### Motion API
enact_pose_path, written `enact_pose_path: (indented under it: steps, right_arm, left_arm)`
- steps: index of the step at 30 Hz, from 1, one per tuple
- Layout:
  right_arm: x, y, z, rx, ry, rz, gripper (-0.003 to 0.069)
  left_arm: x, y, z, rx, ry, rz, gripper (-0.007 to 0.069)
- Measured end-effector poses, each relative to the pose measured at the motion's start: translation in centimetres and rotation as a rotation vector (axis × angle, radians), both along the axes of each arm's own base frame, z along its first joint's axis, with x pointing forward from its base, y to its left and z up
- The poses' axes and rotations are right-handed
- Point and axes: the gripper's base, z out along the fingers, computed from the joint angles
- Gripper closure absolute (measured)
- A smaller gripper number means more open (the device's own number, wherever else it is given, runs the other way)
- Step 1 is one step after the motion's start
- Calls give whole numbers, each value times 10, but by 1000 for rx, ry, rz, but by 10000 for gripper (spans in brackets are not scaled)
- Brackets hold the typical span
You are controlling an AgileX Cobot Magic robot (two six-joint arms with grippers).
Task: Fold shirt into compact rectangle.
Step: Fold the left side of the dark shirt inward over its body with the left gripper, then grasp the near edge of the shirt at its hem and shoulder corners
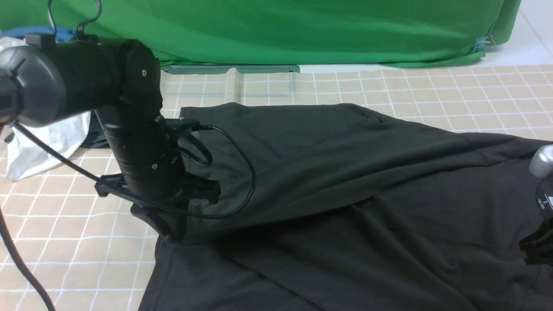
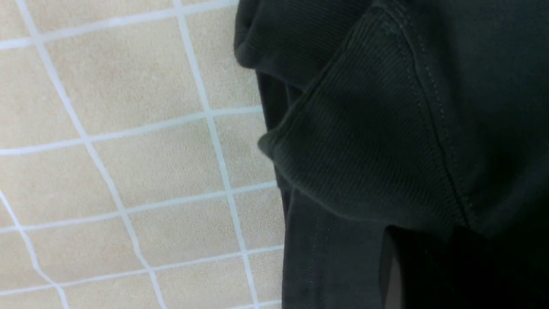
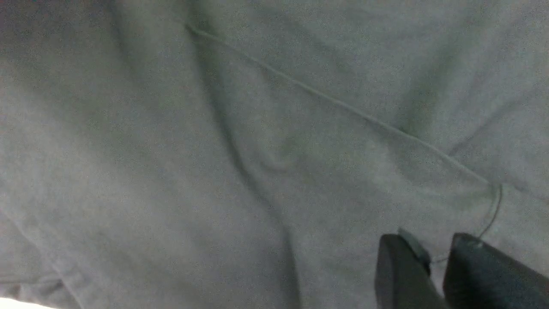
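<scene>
The black shirt (image 1: 345, 172) lies spread over the checked table, with its neck label (image 1: 542, 201) near the right edge of the front view. My left gripper (image 1: 166, 224) is shut on the shirt's left edge and holds a fold of it raised off the layer below. In the left wrist view the bunched hem (image 2: 364, 141) fills the right side of the picture and the bare table shows on the left. My right gripper (image 3: 435, 244) hovers over flat shirt fabric (image 3: 214, 150), its fingers slightly apart with nothing between them. In the front view only its edge (image 1: 535, 250) shows.
A white garment (image 1: 39, 147) and a small dark one (image 1: 93, 138) lie at the far left behind my left arm. A green cloth (image 1: 281, 30) hangs along the back. The beige checked table cover (image 1: 65, 242) shows bare left of the shirt.
</scene>
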Motion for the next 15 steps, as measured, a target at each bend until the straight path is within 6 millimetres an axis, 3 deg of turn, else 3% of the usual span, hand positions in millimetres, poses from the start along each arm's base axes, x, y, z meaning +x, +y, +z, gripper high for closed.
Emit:
enact_pose_path:
  steps: [4, 9, 12, 15]
  right_arm:
    - [2, 0, 0, 6, -10, -14, 454]
    - [20, -3, 11, -5, -23, -64, 452]
    - [48, -13, 22, -11, -5, -123, 452]
    - [78, -31, 30, 0, 11, -203, 452]
  left_arm:
    - [1, 0, -1, -2, -11, 5, 566]
    - [1, 0, -1, -4, -15, -13, 464]
    - [4, 0, 3, 1, -35, -42, 319]
    - [14, -2, 15, -1, -102, -50, 228]
